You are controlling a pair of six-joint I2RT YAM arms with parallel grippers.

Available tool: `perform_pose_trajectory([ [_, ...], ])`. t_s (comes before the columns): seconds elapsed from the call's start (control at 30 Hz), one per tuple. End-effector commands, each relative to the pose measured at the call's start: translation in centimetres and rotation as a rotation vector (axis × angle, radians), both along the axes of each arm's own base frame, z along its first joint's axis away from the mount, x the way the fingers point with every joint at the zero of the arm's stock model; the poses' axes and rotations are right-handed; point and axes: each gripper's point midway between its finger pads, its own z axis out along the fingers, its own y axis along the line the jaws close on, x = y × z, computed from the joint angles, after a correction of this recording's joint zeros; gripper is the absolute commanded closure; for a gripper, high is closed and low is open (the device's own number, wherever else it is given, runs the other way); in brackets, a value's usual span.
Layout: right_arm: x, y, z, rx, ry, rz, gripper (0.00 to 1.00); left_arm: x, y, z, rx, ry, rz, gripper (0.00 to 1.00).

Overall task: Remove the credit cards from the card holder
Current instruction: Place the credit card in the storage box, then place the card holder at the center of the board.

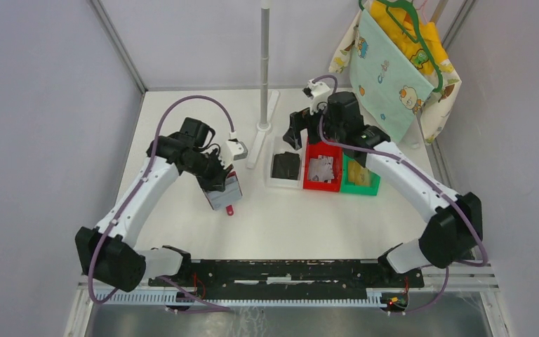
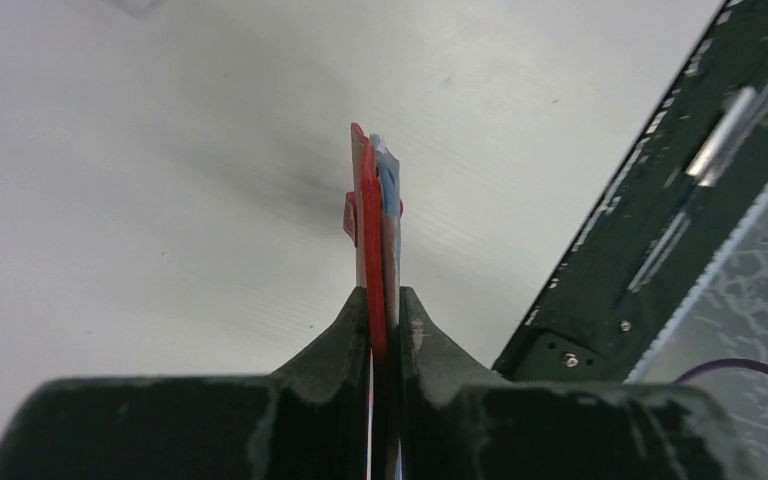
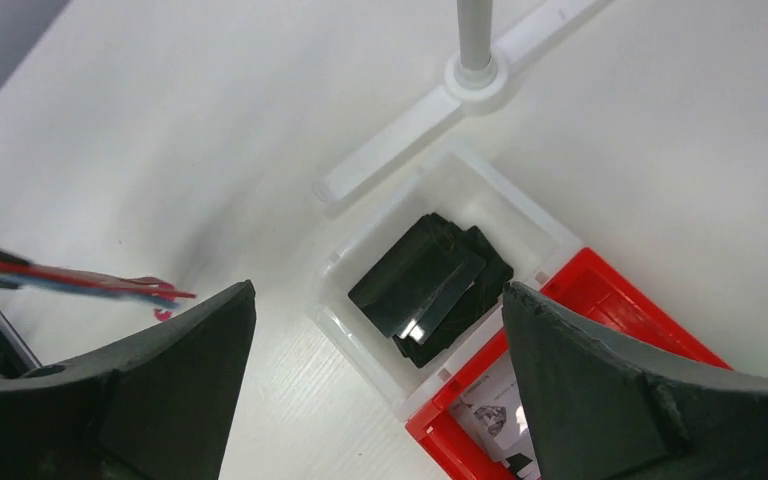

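Bare white worktop (image 1: 288, 225): open room between the near edge and the bins.
Left tool (image 2: 384, 300): pressed together, pinching the small glossy red folding card holder (image 2: 368, 220) left of centre; thin grey-blue credit cards (image 2: 390, 185) are inside it.
Clear plastic bin (image 3: 352, 345): black flat pieces (image 3: 420, 290).
Red plastic bin (image 1: 321, 187), touching its right: grey printed sheet (image 1: 321, 168), print unreadable.
Green plastic bin (image 1: 360, 188), rightmost: yellowish contents.
Right tool (image 3: 376, 292): spread wide above the clear bin, holding nothing.
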Motion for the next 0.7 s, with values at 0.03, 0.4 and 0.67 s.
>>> perform_pose_trajectory([
  [0.03,-1.1,-2.4,4.5,0.026,-0.126,-0.075,0.02,6.9,1.2,-3.6,0.133,-0.199,0.027,0.98],
  [0.4,-3.9,-6.1,4.4,0.018,-0.165,-0.175,0.02,13.0,2.8,-8.5,0.303,-0.340,0.036,0.98],
  [0.67,-5.0,-7.7,2.4,0.011,-0.148,-0.225,0.02,16.1,4.8,-12.0,0.419,-0.495,0.111,0.98],
])
